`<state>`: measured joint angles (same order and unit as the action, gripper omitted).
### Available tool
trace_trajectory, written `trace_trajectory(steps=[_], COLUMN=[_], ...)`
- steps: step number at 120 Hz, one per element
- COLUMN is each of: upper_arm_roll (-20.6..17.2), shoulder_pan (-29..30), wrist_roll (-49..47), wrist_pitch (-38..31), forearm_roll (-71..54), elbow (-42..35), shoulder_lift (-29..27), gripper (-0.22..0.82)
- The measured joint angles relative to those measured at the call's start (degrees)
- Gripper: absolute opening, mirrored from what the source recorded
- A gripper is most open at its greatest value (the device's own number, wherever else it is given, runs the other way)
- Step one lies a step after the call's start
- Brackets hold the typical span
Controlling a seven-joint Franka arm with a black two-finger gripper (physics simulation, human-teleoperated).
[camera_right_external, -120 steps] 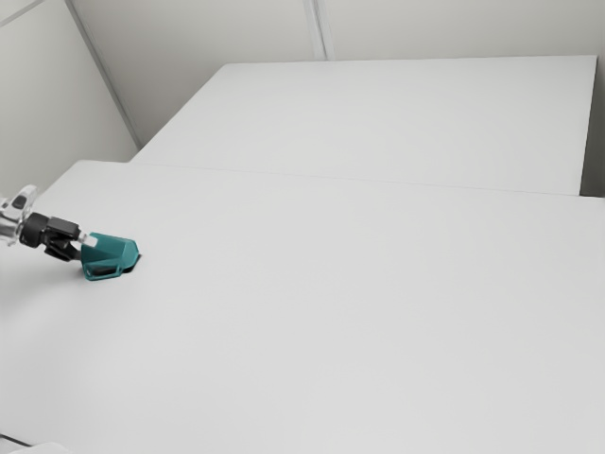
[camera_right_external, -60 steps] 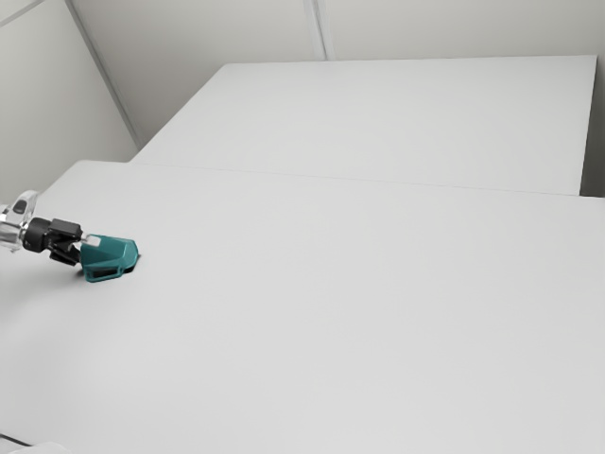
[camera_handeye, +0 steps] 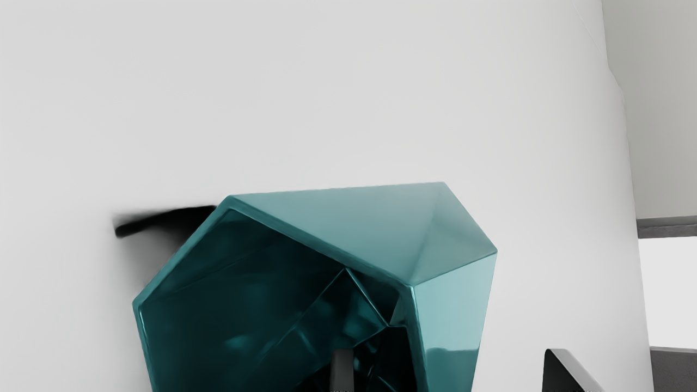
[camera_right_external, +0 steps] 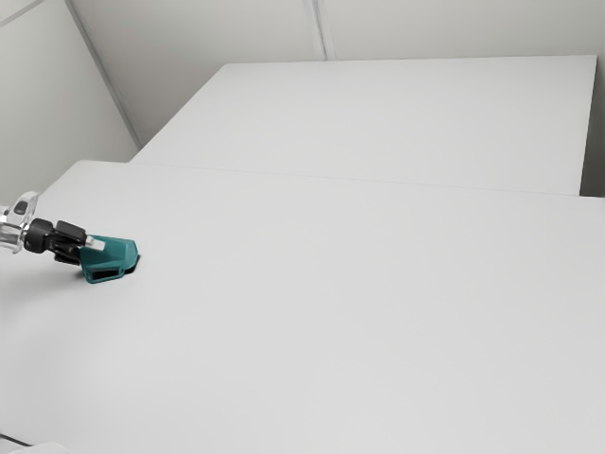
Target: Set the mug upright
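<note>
At the exterior view's left, the gripper (camera_right_external: 92, 246) is at the near end of a teal, faceted mug (camera_right_external: 115, 257), which lies on its side on the white table (camera_right_external: 331, 284). From the wrist view, the mug (camera_handeye: 348, 228) has its open mouth toward my hand. My gripper (camera_handeye: 454, 366) is open astride the mug's wall: one finger (camera_handeye: 342, 367) is in front of or inside the dark mouth, the other (camera_handeye: 566, 373) stands outside with a gap to the wall. The mug's lower part is cut off there.
A second white surface (camera_right_external: 378, 118) adjoins the table's far side, with pale walls (camera_right_external: 189, 47) behind. A thin dark cable-like line (camera_right_external: 14, 440) lies at the exterior view's bottom left corner.
My hand has edged slightly toward the exterior view's right, closer over the mug, and has rotated a little. The mug has shifted very slightly toward that view's bottom.
</note>
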<state>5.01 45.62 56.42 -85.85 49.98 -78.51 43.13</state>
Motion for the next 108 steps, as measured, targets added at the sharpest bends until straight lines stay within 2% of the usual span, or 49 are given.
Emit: trace_trajectory(steps=[82, 108], upper_arm_roll=[-0.09, -0.13], shoulder_pan=[0.00, 0.00], wrist_roll=[-0.16, -0.13], wrist_pitch=[1.00, 0.79], forearm_roll=[2.45, 2.45], elbow=[-0.35, -0.52], shoulder_lift=[-0.08, -0.09], gripper=[-0.08, -0.14])
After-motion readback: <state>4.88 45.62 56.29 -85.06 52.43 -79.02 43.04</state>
